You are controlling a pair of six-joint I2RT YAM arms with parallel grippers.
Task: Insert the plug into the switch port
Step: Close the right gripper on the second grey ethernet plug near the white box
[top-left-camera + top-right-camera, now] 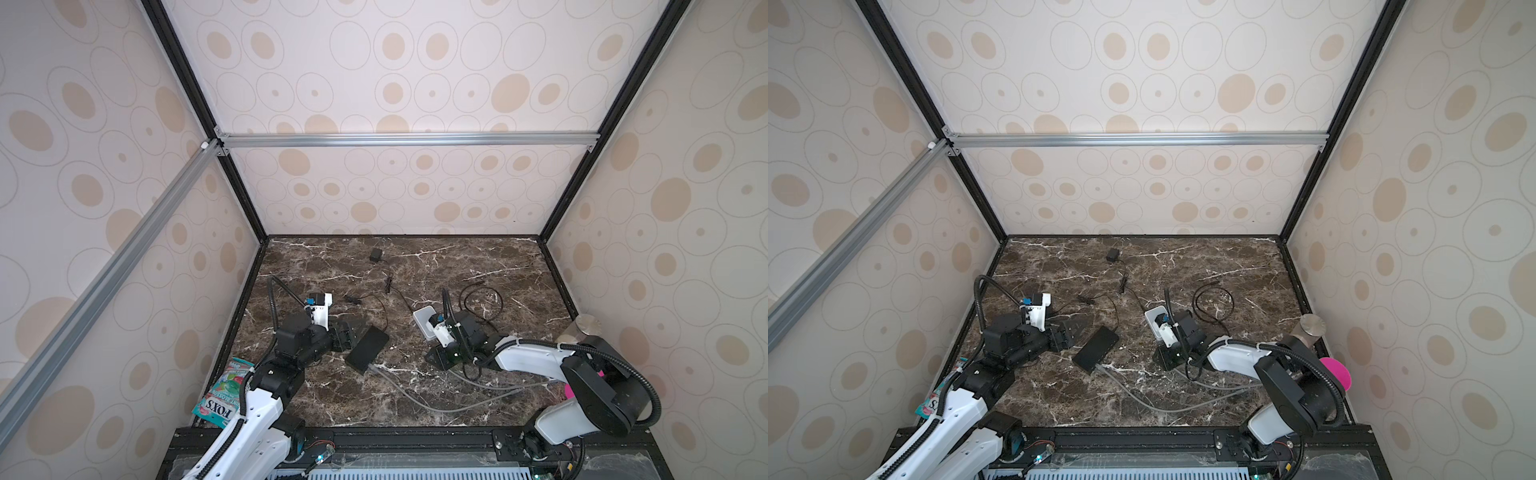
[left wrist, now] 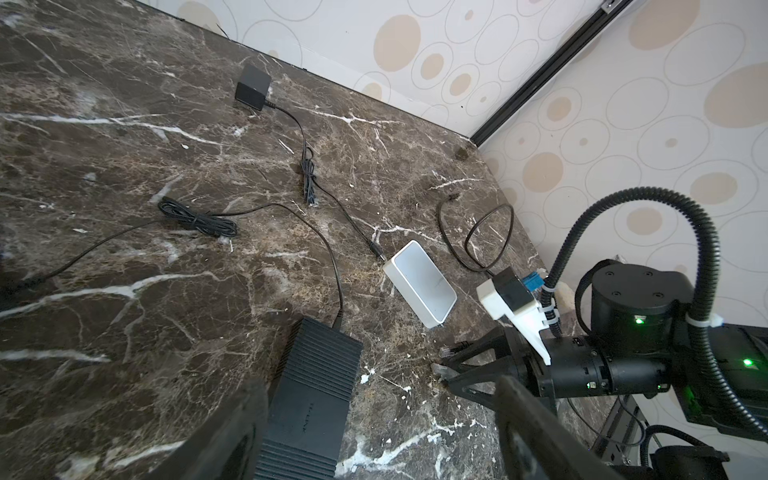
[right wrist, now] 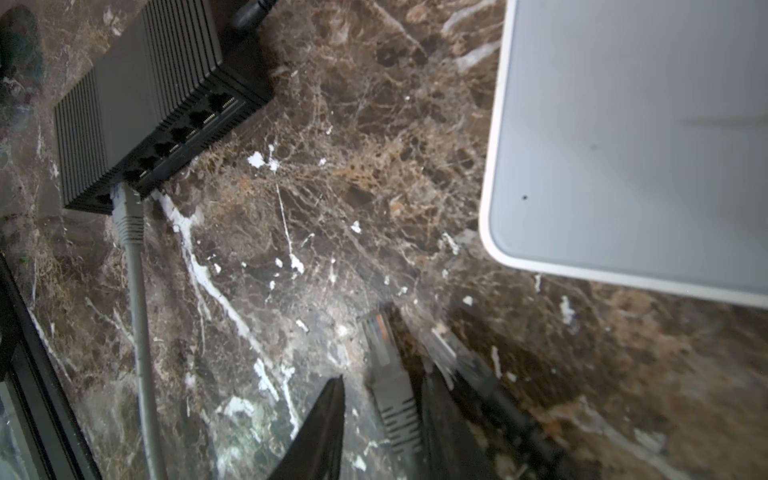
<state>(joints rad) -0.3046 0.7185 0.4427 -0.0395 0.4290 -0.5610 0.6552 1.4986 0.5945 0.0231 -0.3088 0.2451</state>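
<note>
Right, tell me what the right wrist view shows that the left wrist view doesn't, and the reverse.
Right wrist only: the switch's port row, a grey cable plugged into it, and a close look at the plug between the right claw's fingers. Left wrist only: the black power adapter, bundled black cords and the right arm. Both: the black switch, the white box and the marble table.

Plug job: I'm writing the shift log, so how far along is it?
Done: the right hand has reached the grey plug. In hand: plug and black switch are apart, with free ports showing. Left: grip it, line it up and push it in; the open left hand sits beside the switch.
</note>
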